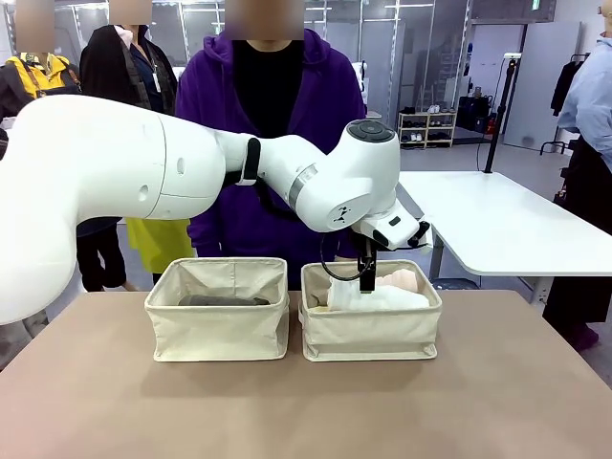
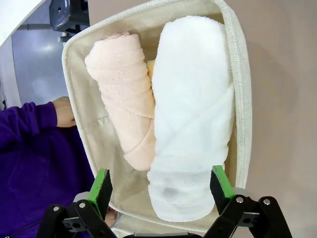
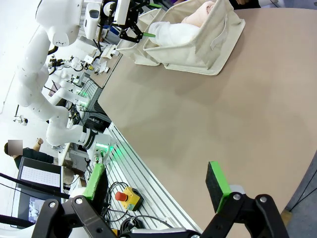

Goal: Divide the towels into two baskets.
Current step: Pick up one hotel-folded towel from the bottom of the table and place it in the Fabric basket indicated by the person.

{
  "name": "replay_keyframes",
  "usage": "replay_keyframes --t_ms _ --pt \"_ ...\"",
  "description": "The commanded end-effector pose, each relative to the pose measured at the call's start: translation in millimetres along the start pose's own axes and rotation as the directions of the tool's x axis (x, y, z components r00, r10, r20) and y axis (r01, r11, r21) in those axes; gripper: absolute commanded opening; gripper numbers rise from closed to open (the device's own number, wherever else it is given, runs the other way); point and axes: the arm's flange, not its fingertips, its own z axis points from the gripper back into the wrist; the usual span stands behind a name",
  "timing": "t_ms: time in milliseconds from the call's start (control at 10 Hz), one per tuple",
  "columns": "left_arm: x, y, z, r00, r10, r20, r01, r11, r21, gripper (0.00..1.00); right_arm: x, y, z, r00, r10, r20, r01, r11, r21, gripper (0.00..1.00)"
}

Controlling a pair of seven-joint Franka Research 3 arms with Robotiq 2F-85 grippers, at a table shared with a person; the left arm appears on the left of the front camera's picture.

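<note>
Front view: the left arm reaches across the middle, and its left gripper (image 1: 367,279) hangs over the right basket (image 1: 371,330) on the brown counter (image 1: 306,402). Seen from the left wrist, the jaws are spread wide on either side of the white towel's (image 2: 190,119) near end, green pads clear of the terry. Beside it in the same basket lies the pale pink towel (image 2: 124,94), touching it, with a sliver of the pale yellow towel (image 2: 150,69) showing between them. The dark grey towel (image 1: 224,300) lies alone in the left basket (image 1: 217,325). A person's hand (image 2: 64,111) rests at the basket's far wall. The right gripper (image 3: 156,186) stands spread over bare counter, well away from the baskets.
</note>
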Motion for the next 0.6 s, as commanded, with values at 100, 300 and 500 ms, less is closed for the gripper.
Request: replay_keyframes --t_ms 100,300,500 --pt "-0.4 1.1 1.4 1.000 -0.017 0.005 0.017 1.000 -0.002 1.00 0.2 4.9 0.4 1.000 -0.011 0.015 0.011 1.000 0.007 1.00" --pt "-0.4 1.1 1.4 1.000 -0.017 0.005 0.017 1.000 -0.002 1.00 0.2 4.9 0.4 1.000 -0.011 0.015 0.011 1.000 0.007 1.00" --pt "-0.4 1.1 1.4 1.000 -0.017 0.005 0.017 1.000 -0.002 1.00 0.2 4.9 0.4 1.000 -0.011 0.015 0.011 1.000 0.007 1.00"
